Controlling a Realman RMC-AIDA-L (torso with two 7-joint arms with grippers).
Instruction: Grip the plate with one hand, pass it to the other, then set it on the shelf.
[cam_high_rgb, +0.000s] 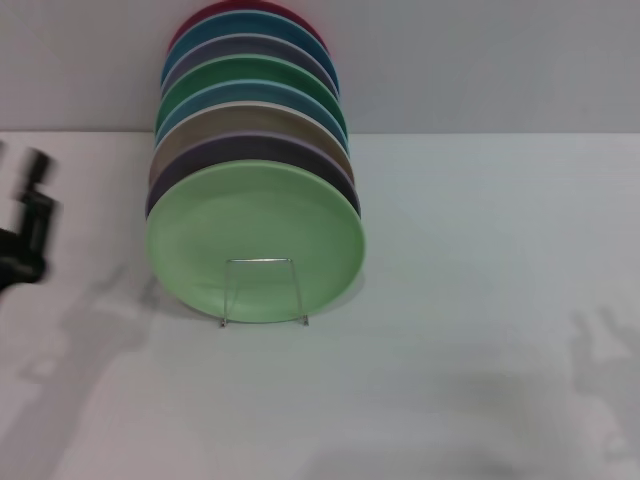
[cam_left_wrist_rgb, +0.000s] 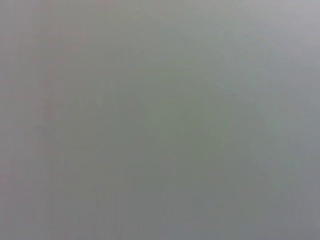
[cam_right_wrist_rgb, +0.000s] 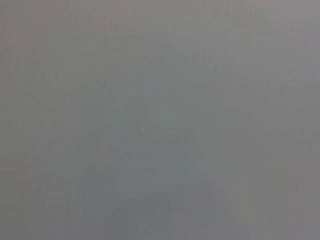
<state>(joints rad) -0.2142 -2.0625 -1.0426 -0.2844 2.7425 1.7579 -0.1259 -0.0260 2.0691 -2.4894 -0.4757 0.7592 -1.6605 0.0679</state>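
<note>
White tabletop (cam_high_rgb: 480, 330) and a pale grey wall fill the head view, and left of the middle stands the wire shelf (cam_high_rgb: 264, 291), loaded with a row of upright plates. Front of the row: the pastel-green plate (cam_high_rgb: 255, 240), standing on edge, its lower face crossed by the rack's upright wire loop. Behind it a lilac plate (cam_high_rgb: 335, 165) peeks out, then tan, blue, darker green and more. So the plate sits in the shelf already, front slot, leaning back against its neighbours.

Far left edge of that view, the left gripper (cam_high_rgb: 28, 225) shows as a dark blur, well apart from the plate. Its fingers are apart, but how wide, and whether they are moving, I cannot tell. Right gripper: not in the head view at all, only shadows on the table.

Over to the left wrist view: plain grey, nothing to read. Right wrist view: the same, blank grey with a faint shadow.

On handling, my read: a stiff, matte plate, light to moderate in weight, likely breakable if dropped. The exposed upper rim is the natural hold, pinched across the edge, since the face is broad and offers no purchase.
</note>
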